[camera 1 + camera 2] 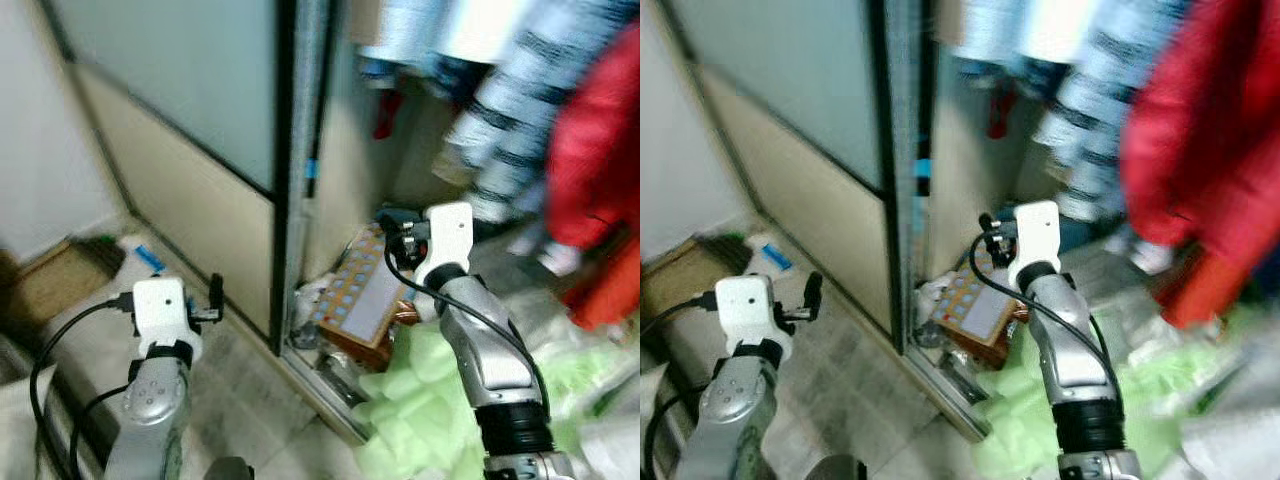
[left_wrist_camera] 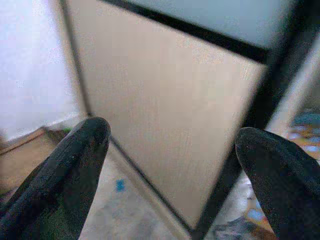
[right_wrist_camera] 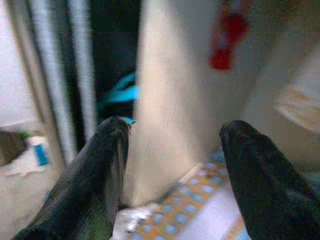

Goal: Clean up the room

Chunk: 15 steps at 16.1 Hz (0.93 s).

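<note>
Both arms raised, left claw (image 2: 170,150) and right claw (image 3: 172,150) seemingly agape.

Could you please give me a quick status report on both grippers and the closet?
Left gripper open, empty, facing sliding door. Right gripper open, empty, raised inside closet above patterned box. Green bedding heaped below right arm.

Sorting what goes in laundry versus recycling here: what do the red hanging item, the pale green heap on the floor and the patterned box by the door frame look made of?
The red hanging item looks like soft matte fabric: it drapes in folds. The pale green heap seems a fluffy, crumpled textile, though blur leaves it open. The patterned box appears to be printed cardboard with flat faces and brown edges.
</note>
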Available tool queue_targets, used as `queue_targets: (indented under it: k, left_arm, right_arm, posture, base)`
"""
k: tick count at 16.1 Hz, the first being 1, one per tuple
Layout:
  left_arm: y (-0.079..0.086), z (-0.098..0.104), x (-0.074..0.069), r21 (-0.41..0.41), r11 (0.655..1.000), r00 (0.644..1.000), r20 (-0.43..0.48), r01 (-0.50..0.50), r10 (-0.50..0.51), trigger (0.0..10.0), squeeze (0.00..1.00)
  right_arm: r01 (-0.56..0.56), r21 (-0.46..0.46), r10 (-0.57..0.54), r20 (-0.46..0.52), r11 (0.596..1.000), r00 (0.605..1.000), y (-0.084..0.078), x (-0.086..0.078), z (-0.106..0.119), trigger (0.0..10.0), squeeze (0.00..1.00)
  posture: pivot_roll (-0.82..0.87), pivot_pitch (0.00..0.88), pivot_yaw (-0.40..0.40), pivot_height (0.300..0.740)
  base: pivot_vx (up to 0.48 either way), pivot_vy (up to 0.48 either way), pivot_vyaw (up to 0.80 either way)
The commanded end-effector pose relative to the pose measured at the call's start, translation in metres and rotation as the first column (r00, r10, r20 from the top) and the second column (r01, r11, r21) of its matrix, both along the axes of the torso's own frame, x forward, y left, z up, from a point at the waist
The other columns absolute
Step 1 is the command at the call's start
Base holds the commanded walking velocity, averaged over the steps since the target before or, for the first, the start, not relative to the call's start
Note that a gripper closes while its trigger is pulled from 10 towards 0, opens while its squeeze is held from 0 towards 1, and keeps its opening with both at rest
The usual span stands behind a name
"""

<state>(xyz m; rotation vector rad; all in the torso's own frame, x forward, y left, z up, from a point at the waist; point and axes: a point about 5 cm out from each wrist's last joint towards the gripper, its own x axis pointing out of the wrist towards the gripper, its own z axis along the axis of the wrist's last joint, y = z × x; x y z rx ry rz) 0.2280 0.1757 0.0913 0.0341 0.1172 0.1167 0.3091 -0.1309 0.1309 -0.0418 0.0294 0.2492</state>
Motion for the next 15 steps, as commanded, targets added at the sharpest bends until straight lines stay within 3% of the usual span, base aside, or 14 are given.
queue_targets:
  k: [1,7,10,12,15]
  left_arm:
    - [0.002,0.003,0.0,0.013,1.0,1.0,0.011,-0.014,0.014,10.0,0.0]
    - [0.003,0.006,0.014,0.063,0.997,0.999,0.009,0.048,-0.048,10.0,0.0]
    - [0.009,0.005,0.011,0.077,0.996,0.999,-0.002,0.051,-0.051,10.0,0.0]
    - [0.01,0.002,0.009,0.084,0.996,0.999,-0.014,0.042,-0.041,10.0,0.0]
    - [0.005,0.0,0.01,0.084,0.996,0.999,-0.01,0.041,-0.04,10.0,0.0]
  right_arm:
    - [-0.011,-0.005,0.011,0.018,1.0,1.0,0.002,0.0,0.003,10.0,0.0]
    - [0.115,0.011,-0.115,-0.004,0.993,0.993,-0.018,-0.022,-0.011,10.0,0.0]
    - [0.165,-0.01,-0.166,-0.008,0.986,0.986,-0.034,-0.031,-0.014,10.0,0.0]
    - [0.167,-0.017,-0.167,-0.012,0.986,0.986,-0.036,-0.032,-0.016,10.0,0.0]
    - [0.112,-0.047,-0.111,0.016,0.993,0.994,-0.027,-0.02,-0.008,10.0,0.0]
  posture:
    - [0.1,0.0,-0.098,0.74]
    - [0.0,0.0,0.007,0.74]
    - [-0.01,0.0,0.03,0.74]
    - [-0.01,0.0,0.026,0.74]
    - [0.01,0.0,-0.002,0.74]
  base:
    - [0.0,0.0,0.8]
    - [0.0,0.0,0.8]
    - [0.0,0.0,0.7]
    - [0.0,0.0,0.55]
    - [0.0,0.0,0.8]
